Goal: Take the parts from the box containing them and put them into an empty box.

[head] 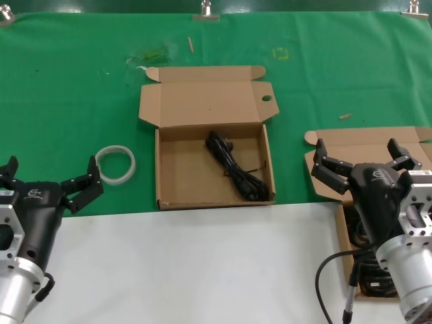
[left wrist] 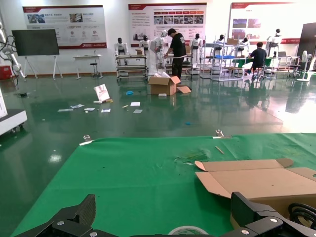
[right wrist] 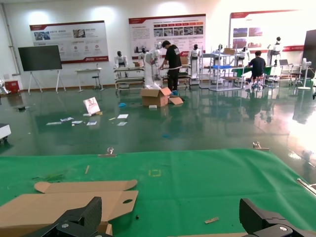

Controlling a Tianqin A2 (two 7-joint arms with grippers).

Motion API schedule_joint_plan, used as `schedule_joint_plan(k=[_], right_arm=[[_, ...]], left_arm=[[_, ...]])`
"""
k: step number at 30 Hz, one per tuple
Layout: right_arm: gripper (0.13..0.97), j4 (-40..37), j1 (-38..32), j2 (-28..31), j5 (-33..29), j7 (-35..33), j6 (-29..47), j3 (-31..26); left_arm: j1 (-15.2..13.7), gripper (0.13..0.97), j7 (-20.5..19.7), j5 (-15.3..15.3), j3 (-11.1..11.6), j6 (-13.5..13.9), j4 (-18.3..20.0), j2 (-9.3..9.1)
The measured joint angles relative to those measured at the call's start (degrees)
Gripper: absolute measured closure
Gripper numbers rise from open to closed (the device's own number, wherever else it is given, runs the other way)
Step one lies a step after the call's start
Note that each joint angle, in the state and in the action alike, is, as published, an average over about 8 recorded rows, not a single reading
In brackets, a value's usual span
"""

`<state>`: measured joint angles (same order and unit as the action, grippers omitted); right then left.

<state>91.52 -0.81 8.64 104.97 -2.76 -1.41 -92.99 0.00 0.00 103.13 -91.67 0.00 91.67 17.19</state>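
A brown box with a round hole in its raised lid [head: 202, 101] lies open mid-table on the green cloth. One black cable bundle [head: 236, 173] rests slantwise on its floor. A second brown box [head: 368, 138] at the right edge holds more black cables [head: 371, 282] and is largely covered by my right arm. Over its far part hovers my right gripper [head: 364, 160], open and empty. At the near left my left gripper [head: 50, 177] is open and empty, beside a white ring [head: 116, 164]. The holed lid [right wrist: 64, 205] shows in the right wrist view and the lid [left wrist: 256, 180] in the left wrist view.
The white ring [left wrist: 187, 230] lies on the cloth just beyond my left fingers [left wrist: 79, 217]. A white surface [head: 202, 263] covers the near half of the table. Small scraps [head: 345, 116] dot the green cloth. Metal clips [head: 206, 10] hold its far edge.
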Motion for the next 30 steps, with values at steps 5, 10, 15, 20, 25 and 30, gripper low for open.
schedule_joint_plan(k=[5, 10, 15, 20, 25, 30], right_arm=[[0.129, 0.00, 0.00, 0.00, 0.00, 0.00, 0.00, 0.00], [0.129, 0.00, 0.00, 0.00, 0.00, 0.00, 0.00, 0.00], [0.129, 0.00, 0.00, 0.00, 0.00, 0.00, 0.00, 0.00], [0.129, 0.00, 0.00, 0.00, 0.00, 0.00, 0.00, 0.00], [0.129, 0.00, 0.00, 0.00, 0.00, 0.00, 0.00, 0.00], [0.129, 0.00, 0.00, 0.00, 0.00, 0.00, 0.00, 0.00]], left_arm=[[0.00, 0.132, 0.00, 0.00, 0.00, 0.00, 0.00, 0.00], [0.00, 0.132, 0.00, 0.00, 0.00, 0.00, 0.00, 0.00], [0.00, 0.132, 0.01, 0.00, 0.00, 0.00, 0.00, 0.00], [0.00, 0.132, 0.04, 0.00, 0.00, 0.00, 0.00, 0.00], [0.00, 0.132, 0.02, 0.00, 0.00, 0.00, 0.00, 0.00], [0.00, 0.132, 0.01, 0.00, 0.00, 0.00, 0.00, 0.00]])
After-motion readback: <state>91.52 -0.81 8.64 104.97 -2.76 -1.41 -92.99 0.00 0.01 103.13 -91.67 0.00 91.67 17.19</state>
